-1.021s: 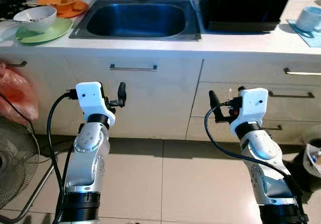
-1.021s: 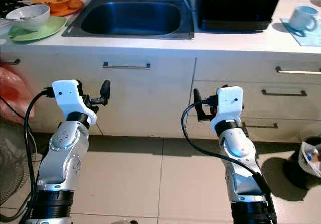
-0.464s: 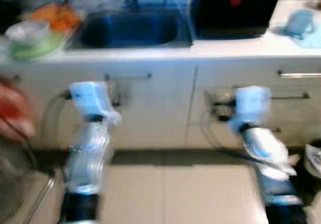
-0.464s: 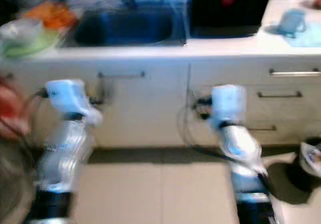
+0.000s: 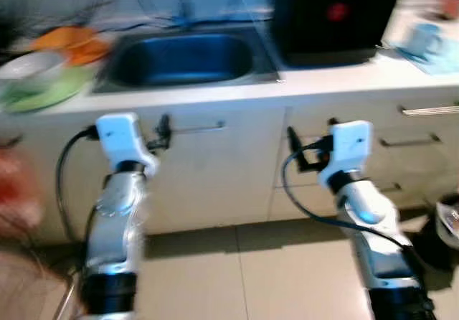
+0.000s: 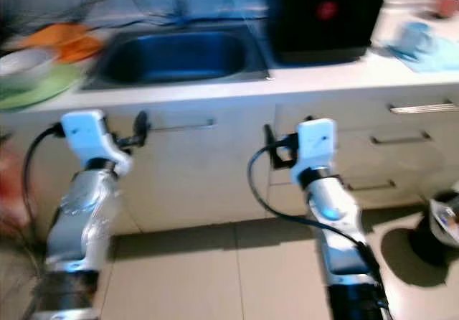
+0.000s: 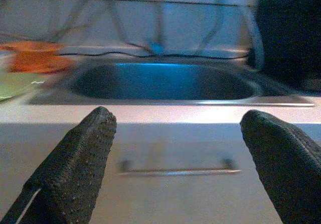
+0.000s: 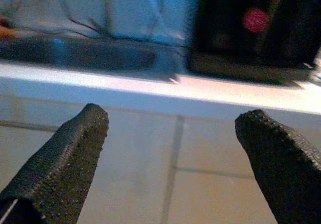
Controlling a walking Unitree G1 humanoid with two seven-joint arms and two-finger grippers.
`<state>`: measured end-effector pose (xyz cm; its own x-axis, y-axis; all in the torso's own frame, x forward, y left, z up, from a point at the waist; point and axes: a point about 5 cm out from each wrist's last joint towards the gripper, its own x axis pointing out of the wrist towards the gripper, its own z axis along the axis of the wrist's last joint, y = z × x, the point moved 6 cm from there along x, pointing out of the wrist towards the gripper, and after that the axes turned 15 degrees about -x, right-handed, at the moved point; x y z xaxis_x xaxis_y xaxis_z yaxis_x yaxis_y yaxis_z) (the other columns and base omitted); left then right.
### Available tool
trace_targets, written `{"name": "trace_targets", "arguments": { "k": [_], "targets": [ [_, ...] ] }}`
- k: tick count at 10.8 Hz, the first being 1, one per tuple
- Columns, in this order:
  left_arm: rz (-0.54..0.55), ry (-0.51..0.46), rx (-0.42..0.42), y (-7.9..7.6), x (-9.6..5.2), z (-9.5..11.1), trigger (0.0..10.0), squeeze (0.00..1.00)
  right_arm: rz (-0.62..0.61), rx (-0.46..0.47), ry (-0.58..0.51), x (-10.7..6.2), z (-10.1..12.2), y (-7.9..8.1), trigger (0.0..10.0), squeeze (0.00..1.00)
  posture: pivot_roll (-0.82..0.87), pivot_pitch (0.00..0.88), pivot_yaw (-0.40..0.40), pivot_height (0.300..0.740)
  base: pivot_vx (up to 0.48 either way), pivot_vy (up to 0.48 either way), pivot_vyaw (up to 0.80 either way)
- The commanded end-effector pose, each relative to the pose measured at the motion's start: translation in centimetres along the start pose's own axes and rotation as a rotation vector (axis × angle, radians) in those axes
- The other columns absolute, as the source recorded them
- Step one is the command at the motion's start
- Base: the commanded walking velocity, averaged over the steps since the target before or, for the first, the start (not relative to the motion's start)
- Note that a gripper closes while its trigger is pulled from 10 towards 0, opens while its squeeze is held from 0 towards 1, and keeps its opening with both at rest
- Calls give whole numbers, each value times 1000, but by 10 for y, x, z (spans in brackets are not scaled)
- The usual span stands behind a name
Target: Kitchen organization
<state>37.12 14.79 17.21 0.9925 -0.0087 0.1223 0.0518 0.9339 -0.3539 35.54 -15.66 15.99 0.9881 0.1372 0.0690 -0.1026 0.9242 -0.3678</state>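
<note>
Both of my tools are held up in front of the cupboards, the left tool (image 7: 175, 148) and the right tool (image 8: 170, 148), each spread wide with nothing in it. Above them is the white desk (image 5: 337, 76) with the big sink (image 5: 183, 58), a black machine (image 5: 330, 15), a green plate (image 5: 36, 94), a white bowl (image 5: 32, 65) and a blue cup (image 5: 423, 36).
</note>
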Motion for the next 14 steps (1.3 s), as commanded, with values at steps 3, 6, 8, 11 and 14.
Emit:
{"name": "trace_targets", "arguments": {
  "k": [3,6,8,11,14],
  "targets": [
    [35,45,16,13,0,-9,10000,0,1,20,-42,4,12,7,10000,0,-4,33,49,740,272,167,0],
    [76,24,75,20,-1,-7,10000,0,-6,26,-62,5,16,9,10000,0,2,36,49,740,0,0,0],
    [65,-20,77,21,-1,6,10000,0,-12,23,-78,6,21,8,10000,0,3,36,47,740,0,0,0],
    [10,-39,52,10,-1,10,10000,0,-15,12,-127,11,37,6,10000,0,6,30,37,740,192,0,0],
    [8,-38,45,11,-1,10,10000,0,-14,5,-138,12,39,6,10000,0,6,21,35,740,440,0,0]
  ]
}}
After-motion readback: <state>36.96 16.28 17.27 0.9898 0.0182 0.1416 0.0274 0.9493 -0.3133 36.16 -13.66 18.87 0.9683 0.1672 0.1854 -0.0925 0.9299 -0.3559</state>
